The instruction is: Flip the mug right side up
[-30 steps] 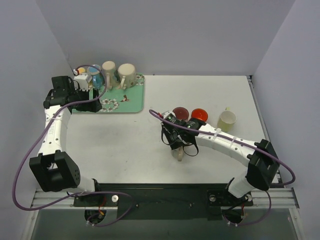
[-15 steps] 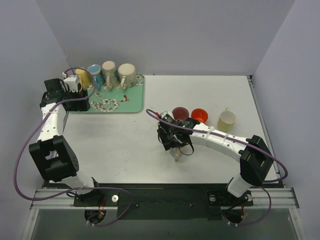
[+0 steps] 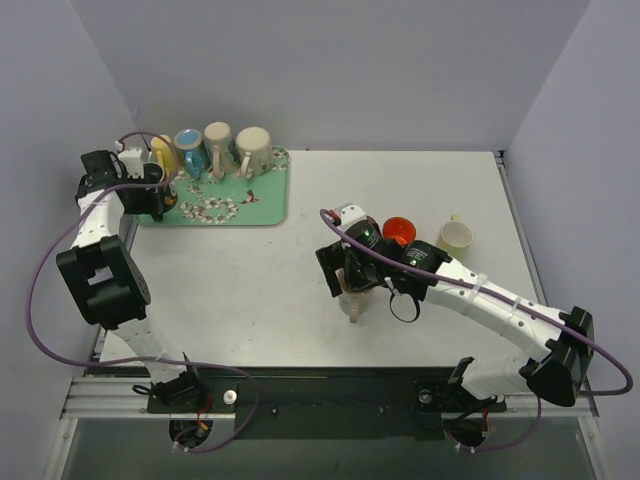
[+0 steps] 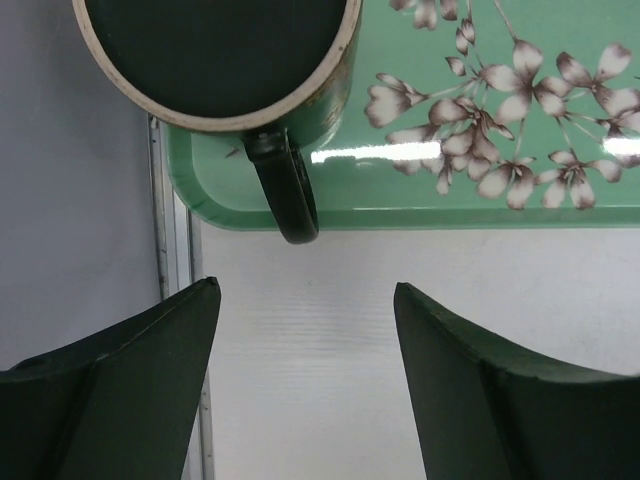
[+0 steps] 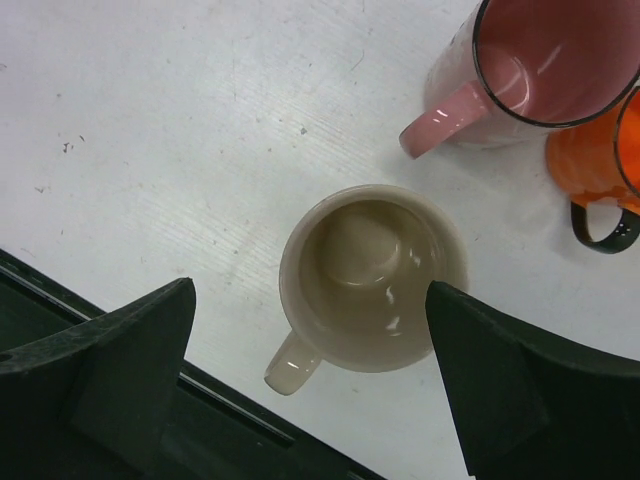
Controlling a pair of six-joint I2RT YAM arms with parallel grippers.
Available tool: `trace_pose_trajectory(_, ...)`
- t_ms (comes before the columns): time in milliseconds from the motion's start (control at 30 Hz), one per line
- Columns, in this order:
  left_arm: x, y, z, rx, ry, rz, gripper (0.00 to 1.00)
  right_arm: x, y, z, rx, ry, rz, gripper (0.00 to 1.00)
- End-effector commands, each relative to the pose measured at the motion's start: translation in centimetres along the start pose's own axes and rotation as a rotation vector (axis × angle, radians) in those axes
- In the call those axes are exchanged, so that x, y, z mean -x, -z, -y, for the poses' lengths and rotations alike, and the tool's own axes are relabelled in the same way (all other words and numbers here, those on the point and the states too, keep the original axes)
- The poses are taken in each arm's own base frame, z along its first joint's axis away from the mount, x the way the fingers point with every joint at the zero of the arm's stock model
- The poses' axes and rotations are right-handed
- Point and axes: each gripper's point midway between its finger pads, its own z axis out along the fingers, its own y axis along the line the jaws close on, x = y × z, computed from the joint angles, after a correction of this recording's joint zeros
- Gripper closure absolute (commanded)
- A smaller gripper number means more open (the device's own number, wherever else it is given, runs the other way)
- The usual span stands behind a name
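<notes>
Plainly upright, the glossy round cream mug (image 5: 372,280) sits beneath the wide-spread right claw (image 5: 310,288).

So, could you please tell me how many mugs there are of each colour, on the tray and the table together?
Cream mugs: 3
Yellow mugs, one pale: 2
Blue mug: 1
Orange mug: 1
Pink mug: 1
Dark mug: 1
Total: 9
</notes>
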Motion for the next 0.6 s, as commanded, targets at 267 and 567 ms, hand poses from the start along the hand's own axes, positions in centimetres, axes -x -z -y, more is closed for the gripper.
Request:
trace_pose_trajectory(267, 3.5, -5.5, -1.6, 0.190, -0.082, 0.049, 0.33, 0.6, 2.0, 1.8, -0.048, 0.014, 0.103, 0.06)
trace_pose_trajectory(567, 3.8, -8.1, -2.3, 0.221, -0.062, 0.062, 0.77, 1.1, 3.0, 1.2, -0.008, -0.024, 0.131, 0.06)
